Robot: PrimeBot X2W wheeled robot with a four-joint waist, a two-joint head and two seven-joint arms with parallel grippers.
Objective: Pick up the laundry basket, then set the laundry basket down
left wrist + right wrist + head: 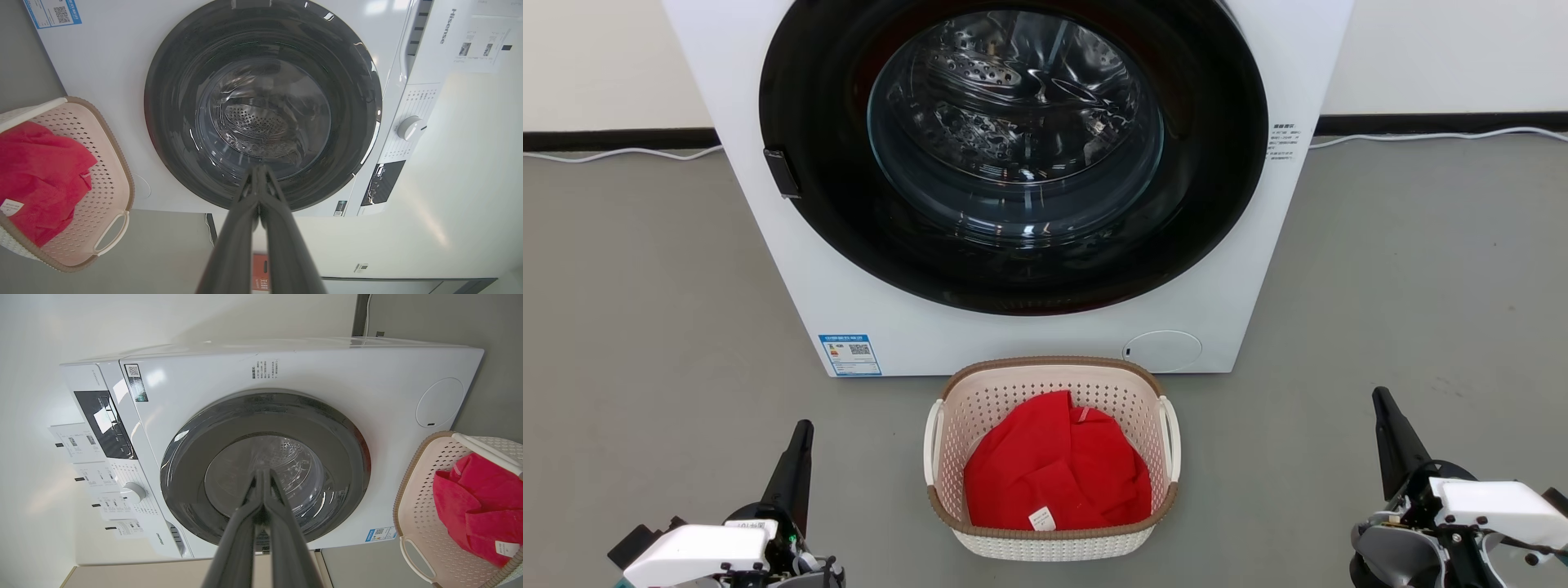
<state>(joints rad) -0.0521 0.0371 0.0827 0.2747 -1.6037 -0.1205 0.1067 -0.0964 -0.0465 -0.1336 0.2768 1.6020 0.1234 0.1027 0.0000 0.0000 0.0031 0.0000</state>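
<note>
A small cream-white perforated plastic laundry basket (1013, 402), rounded-rectangular with a brown woven-look rim and white loop handles on its left and right sides, sits on the smooth grey floor (645, 327). It is just in front of the glossy white front-loading washing machine (792, 269). A crumpled red cloth (1054, 478) with a small white tag lies inside the basket. The machine's round, dark-rimmed glass door shows a dimpled steel drum. Bare floor lies open left and right of the basket. The slim dark left fingers (794, 469) and right fingers (1393, 441) are pressed together, holding nothing, well apart from the basket.
</note>
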